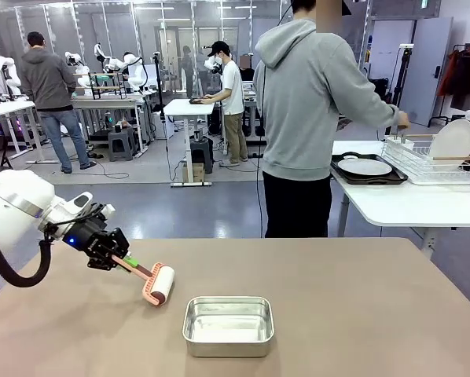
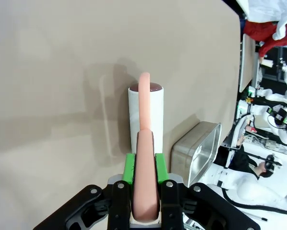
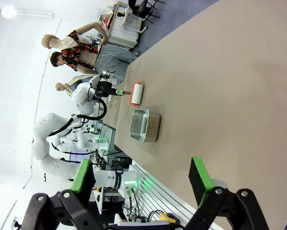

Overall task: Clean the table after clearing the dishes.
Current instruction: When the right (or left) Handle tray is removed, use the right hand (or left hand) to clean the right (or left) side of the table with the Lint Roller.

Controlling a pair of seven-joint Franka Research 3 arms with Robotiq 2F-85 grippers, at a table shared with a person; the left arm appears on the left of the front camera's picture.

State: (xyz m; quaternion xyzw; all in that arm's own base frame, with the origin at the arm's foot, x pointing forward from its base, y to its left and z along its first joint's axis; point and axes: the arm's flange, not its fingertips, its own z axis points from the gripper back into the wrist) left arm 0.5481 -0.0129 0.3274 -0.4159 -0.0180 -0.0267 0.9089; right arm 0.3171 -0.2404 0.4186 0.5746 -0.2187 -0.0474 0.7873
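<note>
- The table (image 1: 361, 298) is spreading wide and tan across the near scene, carrying a metal pan (image 1: 228, 324) near its front middle.
- The left gripper (image 1: 113, 255) is clamping the pink handle of a lint roller (image 1: 158, 284), whose white roll is seemingly touching the top, just left of the pan.
- The right gripper (image 3: 141, 177) is hanging above the table, jaws spread, holding nothing.
- The dishes (image 1: 365, 166) are lying on the white side table (image 1: 408, 206) at far right, beside a person (image 1: 313, 102).
- The tabletop is looking stiff and heavy, likely taking firm rolling. The roller is looking light and is best gripped by its rigid handle, not the tacky roll.

Matte tan table (image 1: 361, 306); white plate (image 1: 365, 166) flat on dark tray (image 1: 339, 166).
</note>
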